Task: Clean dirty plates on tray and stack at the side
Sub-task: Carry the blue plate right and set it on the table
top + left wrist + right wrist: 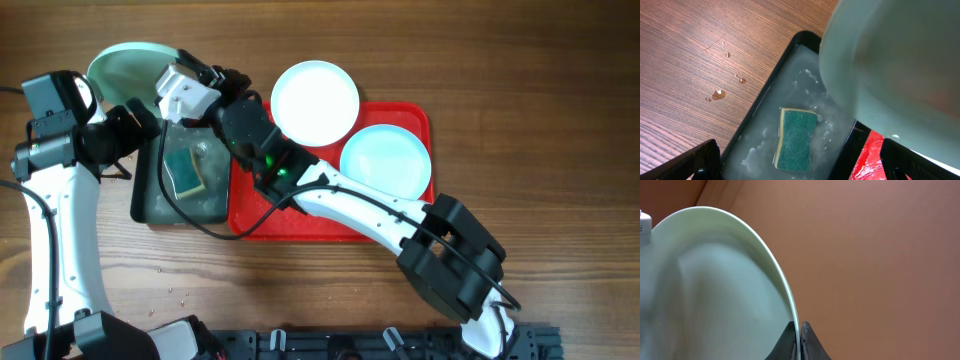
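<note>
The red tray (330, 215) lies at the table's middle and shows in the left wrist view (869, 161). A white plate (315, 100) sits on its back left rim and a light turquoise plate (386, 158) on its right half. My right gripper (190, 78) is shut on the rim of the other turquoise plate (125, 68) and holds it tilted above the table at the back left. The right wrist view shows the fingers (800, 328) pinching that rim (715, 280); the plate also covers the upper right of the left wrist view (900, 60). My left gripper (133, 122) is open and empty (800, 162).
A smaller black tray (150, 205) with soapy water (765, 145) stands left of the red tray. A green and yellow sponge (186, 170) lies in it (796, 140). Water drops (718, 93) sit on the wood left of the black tray.
</note>
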`<state>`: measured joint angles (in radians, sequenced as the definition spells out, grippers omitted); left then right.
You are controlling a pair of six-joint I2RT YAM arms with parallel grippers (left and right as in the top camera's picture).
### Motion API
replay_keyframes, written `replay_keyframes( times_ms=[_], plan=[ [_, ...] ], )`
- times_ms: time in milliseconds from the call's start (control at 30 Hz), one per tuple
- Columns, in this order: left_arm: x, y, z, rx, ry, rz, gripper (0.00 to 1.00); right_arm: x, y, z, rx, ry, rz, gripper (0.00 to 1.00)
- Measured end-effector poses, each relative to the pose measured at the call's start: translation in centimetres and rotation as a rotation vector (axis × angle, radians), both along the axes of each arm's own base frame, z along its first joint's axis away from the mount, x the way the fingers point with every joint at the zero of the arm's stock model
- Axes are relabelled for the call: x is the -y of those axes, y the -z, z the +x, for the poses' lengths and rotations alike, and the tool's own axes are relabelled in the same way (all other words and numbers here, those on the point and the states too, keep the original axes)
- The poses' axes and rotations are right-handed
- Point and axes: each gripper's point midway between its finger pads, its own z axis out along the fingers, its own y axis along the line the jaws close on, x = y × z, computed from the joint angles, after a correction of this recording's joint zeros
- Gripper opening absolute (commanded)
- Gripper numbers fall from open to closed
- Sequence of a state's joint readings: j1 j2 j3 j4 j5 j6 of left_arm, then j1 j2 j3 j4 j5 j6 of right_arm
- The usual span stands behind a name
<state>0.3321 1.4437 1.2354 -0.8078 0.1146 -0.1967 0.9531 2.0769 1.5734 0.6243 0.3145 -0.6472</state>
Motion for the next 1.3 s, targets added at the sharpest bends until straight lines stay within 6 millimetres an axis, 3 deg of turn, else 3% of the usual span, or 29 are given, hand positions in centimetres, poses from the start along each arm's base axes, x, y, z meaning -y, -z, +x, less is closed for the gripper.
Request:
replay_keyframes(
  times_ms=[533,667,767,933,1067,1167,1267,1300],
  plan=[
    [0.0,0.0,0.0,0.0,0.0,0.0,1.0,0.1,0.6,0.2,-0.005,0.005,-0.032,0.04],
    [0.0,0.0,0.0,0.0,0.0,-0.001,1.0,1.3,4.1,1.8,-0.243,0.024,0.045,0.04],
    [0.1,0.0,0.0,0.001,0.002,-0.003,1.0,3.1,8.6,3.2,-0.525,0.032,0.121,0.05],
    [0.1,0.0,0.0,0.001,0.002,-0.003,1.0,4.3,13.8,2.1,-0.911,0.035,0.235,0.04],
    [0.1,0.0,0.0,0.001,0.002,-0.003,1.0,3.9,14.3,1.2,-1.013,0.033,0.309,0.04],
    [0.1,0.0,0.0,0.001,0.002,-0.003,1.0,4.9,15.0,1.6,-1.086,0.077,0.36,0.04],
    [0.1,0.0,0.0,0.001,0.002,-0.002,1.0,8.3,15.3,2.6,-1.168,0.152,0.376,0.04],
    [0.1,0.0,0.0,0.001,0.002,-0.003,1.0,10.9,14.3,3.3,-1.193,0.191,0.397,0.04]
  ],
)
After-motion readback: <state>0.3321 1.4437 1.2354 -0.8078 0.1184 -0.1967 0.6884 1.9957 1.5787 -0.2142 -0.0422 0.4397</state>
